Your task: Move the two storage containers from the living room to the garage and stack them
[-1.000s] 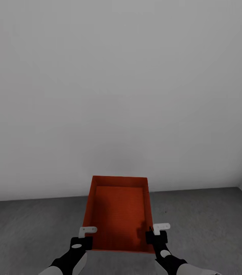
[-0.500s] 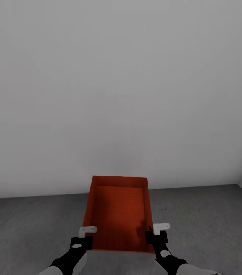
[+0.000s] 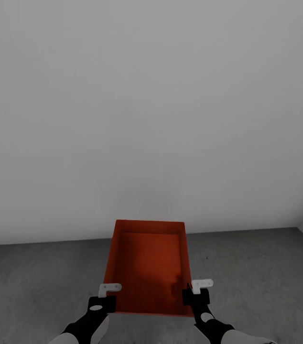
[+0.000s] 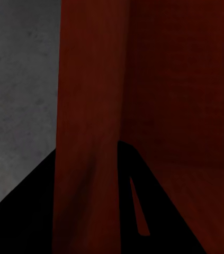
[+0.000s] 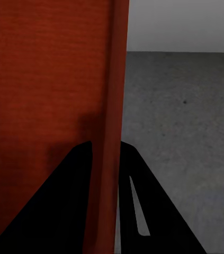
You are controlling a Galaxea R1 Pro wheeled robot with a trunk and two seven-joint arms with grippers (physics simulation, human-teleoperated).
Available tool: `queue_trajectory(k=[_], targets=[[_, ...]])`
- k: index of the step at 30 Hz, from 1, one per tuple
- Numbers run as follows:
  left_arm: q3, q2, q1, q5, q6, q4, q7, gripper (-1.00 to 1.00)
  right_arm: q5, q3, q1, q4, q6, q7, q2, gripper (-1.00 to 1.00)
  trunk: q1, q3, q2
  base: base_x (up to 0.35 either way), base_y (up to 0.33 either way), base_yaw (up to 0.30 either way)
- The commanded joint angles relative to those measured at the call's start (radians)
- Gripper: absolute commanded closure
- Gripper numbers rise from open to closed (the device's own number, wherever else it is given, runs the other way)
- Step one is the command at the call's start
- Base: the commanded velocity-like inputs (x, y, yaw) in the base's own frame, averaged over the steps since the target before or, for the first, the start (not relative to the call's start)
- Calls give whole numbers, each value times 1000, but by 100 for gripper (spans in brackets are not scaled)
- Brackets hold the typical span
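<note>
Status: I'm in the garage, one container in both grippers, facing a plain wall (image 3: pixel 151 119).

Left gripper (image 3: pixel 104 297) is clamped on the left wall of the container (image 3: pixel 147 267) at its near corner. In the left wrist view one dark finger sits each side of the red wall (image 4: pixel 88 174), pinched on it, with floor (image 4: pixel 16 95) beyond.

Container is open side up, nothing in it, long axis pointing away from me toward the wall. It looks level. It reads as carried above the floor, not resting, but I can't tell the clearance from these views.

Right gripper (image 3: pixel 197 294) mirrors the left: closed on the right wall at the near corner. Right wrist view has the rim edge (image 5: pixel 112 132) between the fingers, container inside on one side, grey floor (image 5: pixel 186 121) on the other.

Floor (image 3: pixel 256 282) is dark mottled concrete. A second wall meets the first at far right.

Step, my read: carry done, set-down pending. I see no other box here, so this one likely goes on the floor as the base.

Next move calls for lowering both arms evenly so it stays flat, releasing only once it's seated, and leaving room off the wall to stack the other on top.
</note>
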Motion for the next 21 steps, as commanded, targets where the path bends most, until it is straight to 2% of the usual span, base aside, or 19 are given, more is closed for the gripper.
queue_trajectory(k=[1, 21], targets=[[-32, 1, 0, 28, 2, 4, 9, 100, 7, -20, -1, -3, -16, -5, -11, 100, 0, -2, -1, 0, 0, 0], [-32, 1, 0, 28, 3, 4, 9, 100, 7, -20, -1, -3, -17, -5, -11, 100, 0, -34, -1, 0, 0, 0]])
